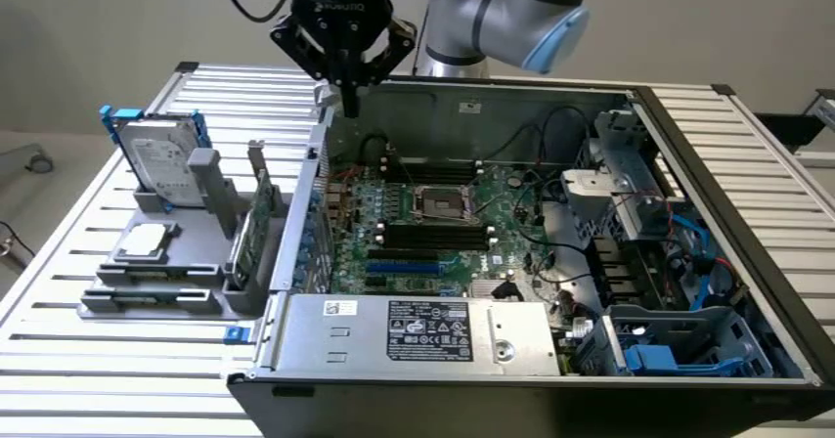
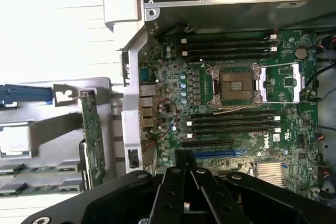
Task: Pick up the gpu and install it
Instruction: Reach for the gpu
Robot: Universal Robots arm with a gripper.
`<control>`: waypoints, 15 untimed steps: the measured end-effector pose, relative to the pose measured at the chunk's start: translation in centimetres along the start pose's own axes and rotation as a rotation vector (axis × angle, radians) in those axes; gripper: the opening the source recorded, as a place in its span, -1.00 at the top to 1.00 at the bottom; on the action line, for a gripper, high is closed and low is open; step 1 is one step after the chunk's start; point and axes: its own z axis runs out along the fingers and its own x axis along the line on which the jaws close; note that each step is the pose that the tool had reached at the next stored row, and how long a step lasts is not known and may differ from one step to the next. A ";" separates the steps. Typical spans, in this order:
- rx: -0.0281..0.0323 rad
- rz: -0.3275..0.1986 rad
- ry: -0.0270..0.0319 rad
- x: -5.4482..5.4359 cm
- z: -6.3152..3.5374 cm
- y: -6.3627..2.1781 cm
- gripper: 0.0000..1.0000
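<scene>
My pincer (image 1: 350, 106) is closed, empty, above the computer case (image 1: 522, 101) wall. The gpu (image 1: 257, 225) stands upright in its holder (image 1: 176, 284).

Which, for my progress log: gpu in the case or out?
Out: the gpu stands on edge in the grey holder beside the case.

light: bright, even | glare: table (image 2: 52, 35) washed white | shadows: soft
</scene>
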 end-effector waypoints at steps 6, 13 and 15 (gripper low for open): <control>0.0004 0.000 0.0046 2.7 0.58 -0.22 0.79; 0.0010 0.000 0.0085 5.9 1.32 -0.48 0.79; 0.0010 0.001 0.0089 6.8 1.61 -0.56 0.79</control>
